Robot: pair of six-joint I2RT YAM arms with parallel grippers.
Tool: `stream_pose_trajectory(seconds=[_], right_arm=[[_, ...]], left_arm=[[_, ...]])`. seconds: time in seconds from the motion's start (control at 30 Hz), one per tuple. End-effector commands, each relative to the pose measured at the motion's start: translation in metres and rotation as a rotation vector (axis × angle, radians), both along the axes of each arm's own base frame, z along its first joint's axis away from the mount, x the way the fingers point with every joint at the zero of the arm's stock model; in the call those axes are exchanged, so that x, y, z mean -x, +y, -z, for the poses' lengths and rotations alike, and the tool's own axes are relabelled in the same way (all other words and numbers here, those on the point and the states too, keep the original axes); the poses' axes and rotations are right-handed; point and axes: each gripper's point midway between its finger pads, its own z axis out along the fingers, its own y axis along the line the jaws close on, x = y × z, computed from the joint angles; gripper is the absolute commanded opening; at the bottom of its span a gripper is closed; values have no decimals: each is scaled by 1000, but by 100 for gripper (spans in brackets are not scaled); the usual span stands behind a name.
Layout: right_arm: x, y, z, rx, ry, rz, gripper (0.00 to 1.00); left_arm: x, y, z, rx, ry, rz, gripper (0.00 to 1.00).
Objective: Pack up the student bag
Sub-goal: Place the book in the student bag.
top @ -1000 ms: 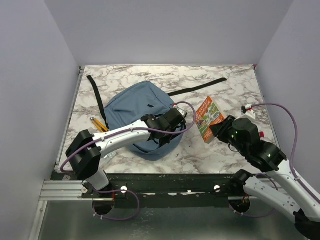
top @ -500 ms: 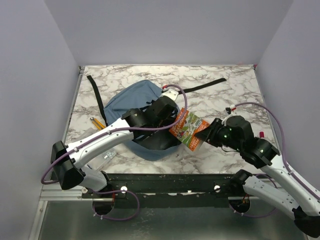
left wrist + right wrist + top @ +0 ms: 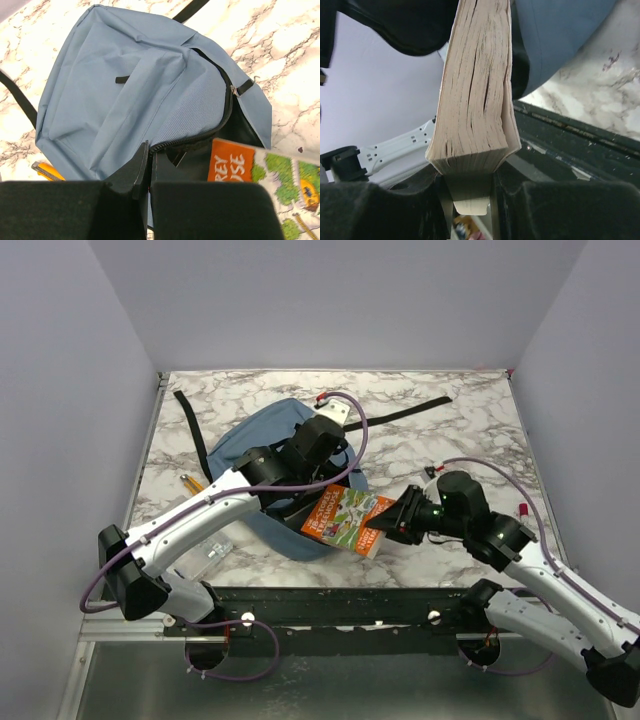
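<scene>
With the left claw [image 3: 148, 156] pinching the rim of the student bag [image 3: 125, 90], the book [image 3: 475, 90] pinched in the right claw [image 3: 467, 182] is risking catching a corner on the zip [image 3: 228, 109].

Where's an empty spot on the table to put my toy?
Bare marble lies on the far right, between the black strap and the right edge of the table, and in a strip behind the student bag. The near middle is crowded: bag, book, left arm and right arm meet there. Pencils sit near left.
</scene>
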Motion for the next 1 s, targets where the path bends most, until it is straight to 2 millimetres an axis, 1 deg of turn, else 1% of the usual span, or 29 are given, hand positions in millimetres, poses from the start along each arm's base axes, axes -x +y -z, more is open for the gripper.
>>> stream_pose_trajectory(seconds=[0.0,0.03,0.1,0.2,0.4,0.53,0.6,0.67,0.77,0.8,0.87,0.97], right_arm=[[12,28,-22,-207,70,-108,1],[11,32,-17,-222,88,-115,1],[4,38,-15,-264,91,-103,0],[-18,43,-10,-279,36,-42,1],[-61,55,-20,-325,-69,61,0],[-82,69,-39,-416,-134,73,1],[-94,75,-38,-410,-147,89,1],[-106,82,-42,-422,-180,108,1],[-118,93,-38,-399,-231,155,1],[-124,97,-33,-376,-244,183,1],[-127,105,-24,-359,-282,222,1],[-132,113,4,-306,-326,303,1]], left_arm=[[-7,4,-40,89,-118,-2,0],[-6,3,-41,97,-117,10,0],[-2,0,-43,118,-114,43,0],[3,-2,-42,139,-113,81,0],[13,-1,-38,160,-118,131,0],[17,-6,-37,178,-111,165,0],[18,-8,-39,187,-110,178,0],[19,-12,-40,196,-106,193,0],[19,-14,-41,195,-103,206,0],[18,-14,-42,195,-106,205,0],[16,-14,-42,202,-98,212,0],[13,-14,-40,220,-78,217,0]])
